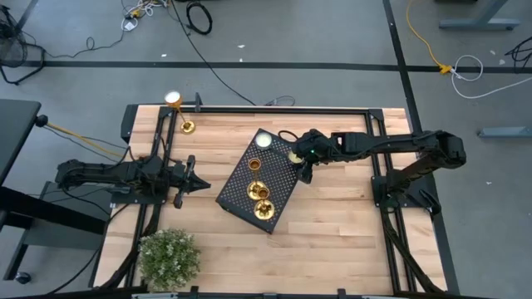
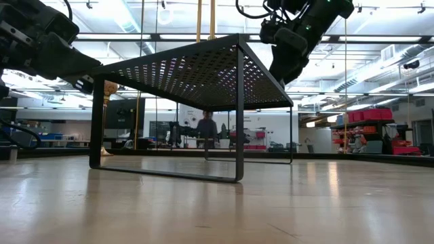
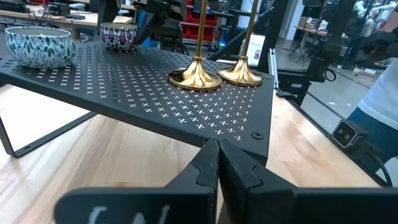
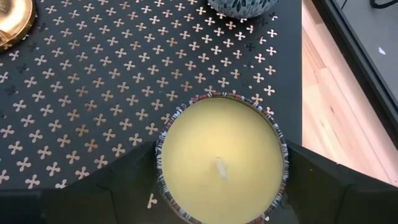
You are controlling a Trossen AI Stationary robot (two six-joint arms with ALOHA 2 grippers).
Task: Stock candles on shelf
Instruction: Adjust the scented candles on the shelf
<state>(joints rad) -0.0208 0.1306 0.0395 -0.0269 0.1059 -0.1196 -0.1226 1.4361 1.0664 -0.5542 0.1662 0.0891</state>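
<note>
Round, pale-yellow wax jar candle (image 4: 221,158) sits between the right gripper's (image 4: 221,180) wide-spread dark fingers, over the perforated black metal shelf (image 4: 93,93).

Your shelf (image 1: 278,178) is a black perforated-metal platform on thin legs, sitting skewed on the table. On its mesh top you have two gold candlesticks (image 3: 195,76) (image 3: 240,73) upright, their flared brass bases just beside each other near one corner of the shelf. A blue-and-white leaf-patterned bowl candle (image 3: 40,45) sits at the opposite end of the shelf. A cream wax jar candle (image 4: 221,158) with a striped rim is at the shelf's edge, wick up. A third candlestick (image 1: 187,126) stands upright off the shelf, well apart from it.
</note>
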